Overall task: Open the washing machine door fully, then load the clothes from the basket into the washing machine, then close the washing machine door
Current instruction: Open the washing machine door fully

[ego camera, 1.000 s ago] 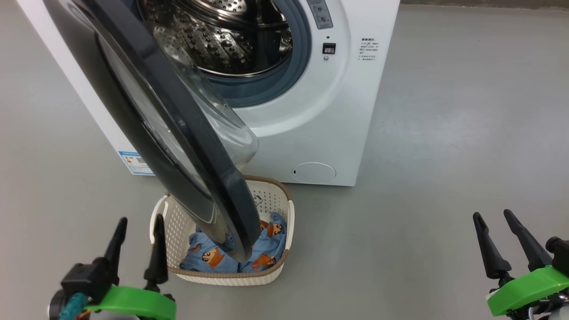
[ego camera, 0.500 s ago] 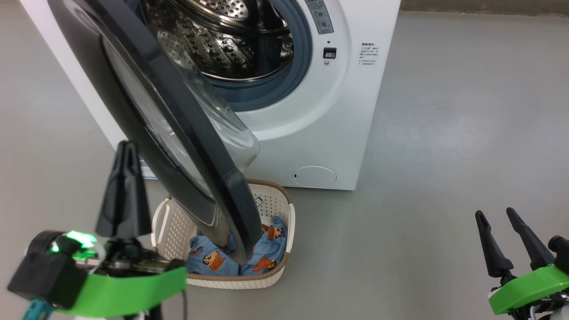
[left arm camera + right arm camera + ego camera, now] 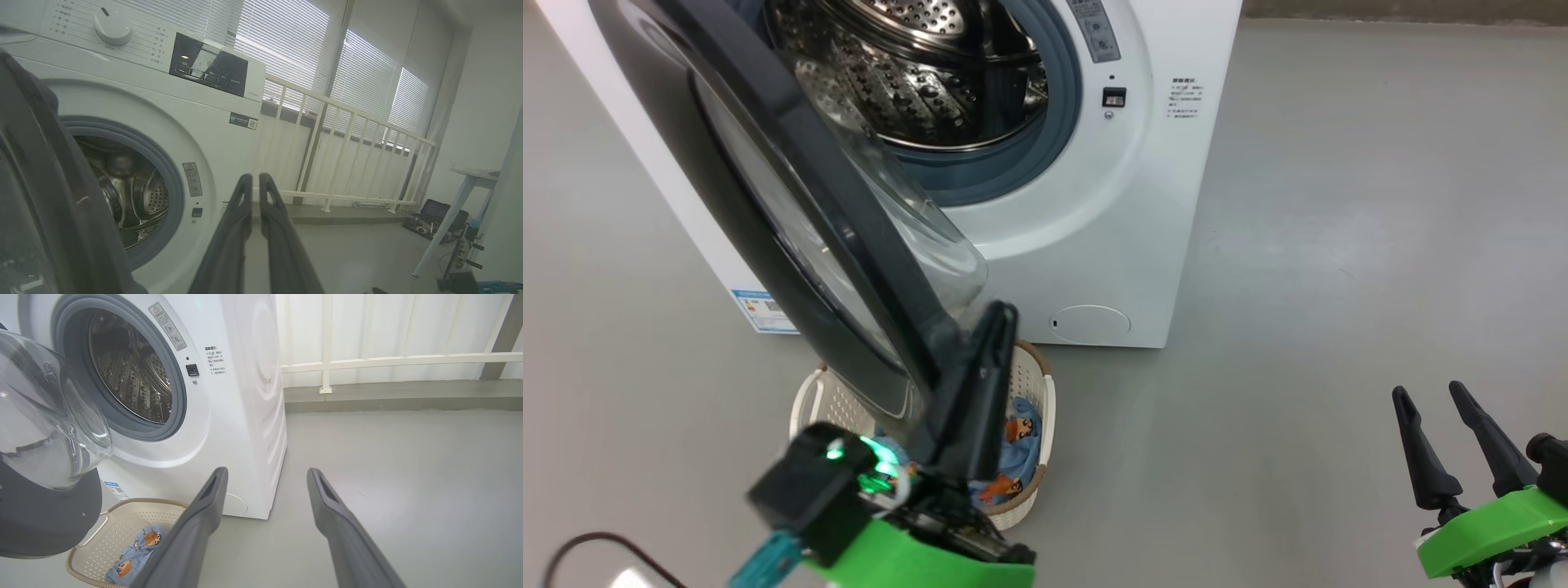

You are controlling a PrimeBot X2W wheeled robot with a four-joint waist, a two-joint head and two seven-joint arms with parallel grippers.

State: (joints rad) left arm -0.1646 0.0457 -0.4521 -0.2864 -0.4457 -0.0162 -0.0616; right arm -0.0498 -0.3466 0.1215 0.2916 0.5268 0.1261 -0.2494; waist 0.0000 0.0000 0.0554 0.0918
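Door (image 3: 866, 245) of the washer (image 3: 1111, 229) stands partly open, hinged at the robot's left, with the steel drum (image 3: 915, 73) exposed behind it. In the head view its lower rim overhangs the basket (image 3: 1031, 377) on the floor just before the machine and hides much of it. The clothes (image 3: 1019, 441) lie inside the basket, none yet loaded.

Left hand (image 3: 999, 318) is raised beside the door's free lower edge. Its two fingers are pressed together and carry nothing. The wrist view puts the fingers on the door's inner side, between door and washer front. Whether they touch the rim cannot be told.

Assessment: fingers pressed together make one stiff probe, suited to pushing the door wider from inside rather than gripping it. The step in hand is judged to be full opening. Until that is done the door blocks a clean reach to the clothes.

Right hand (image 3: 1427, 392) hangs low at the right, fingers spread and empty, well apart from washer and basket. It is judged to be kept clear of the door's swing.

Risk: the probe may slip off the glossy rim.
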